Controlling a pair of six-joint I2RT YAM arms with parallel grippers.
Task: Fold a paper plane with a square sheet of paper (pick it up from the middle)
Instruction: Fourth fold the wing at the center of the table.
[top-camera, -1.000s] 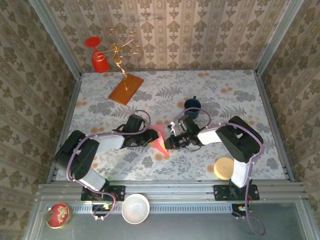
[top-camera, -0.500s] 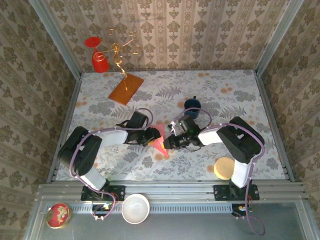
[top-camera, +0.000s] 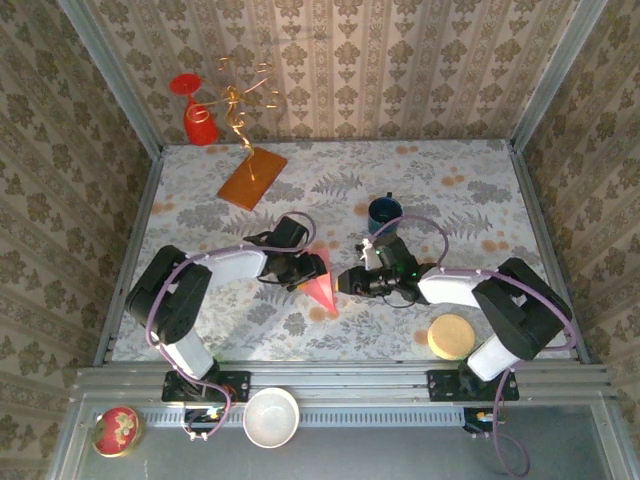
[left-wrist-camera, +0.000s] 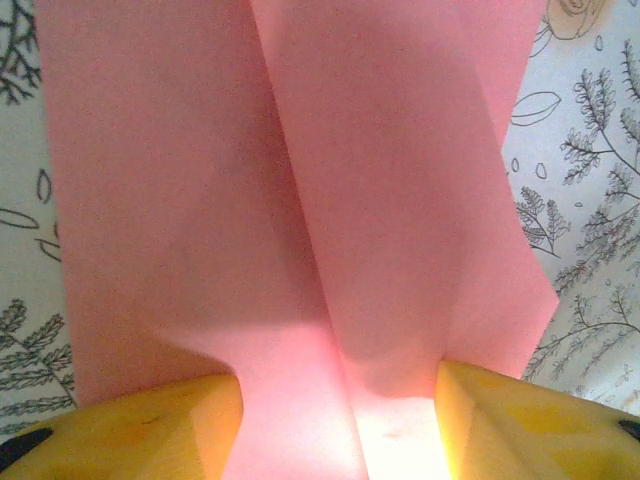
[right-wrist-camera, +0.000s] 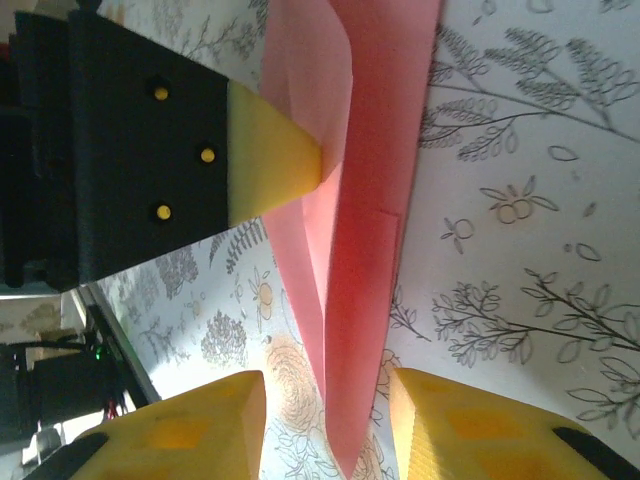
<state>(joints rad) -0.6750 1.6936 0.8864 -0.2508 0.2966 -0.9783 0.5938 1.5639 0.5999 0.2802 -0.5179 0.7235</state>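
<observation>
One paper plane, one mug, one board, one white bowl

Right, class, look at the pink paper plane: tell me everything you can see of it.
The paper plane is thin pink-red paper folded into a narrow dart with long creases and slightly lifted flaps. It lies on the floral table between the arms. The left tool, fingers parted, straddles its body; the right tool, also parted, is raised just to the right of the paper.

You get nothing legible here: the paper plane is plain pink, and the tablecloth and wallpaper carry only leaf and flower patterns.
</observation>
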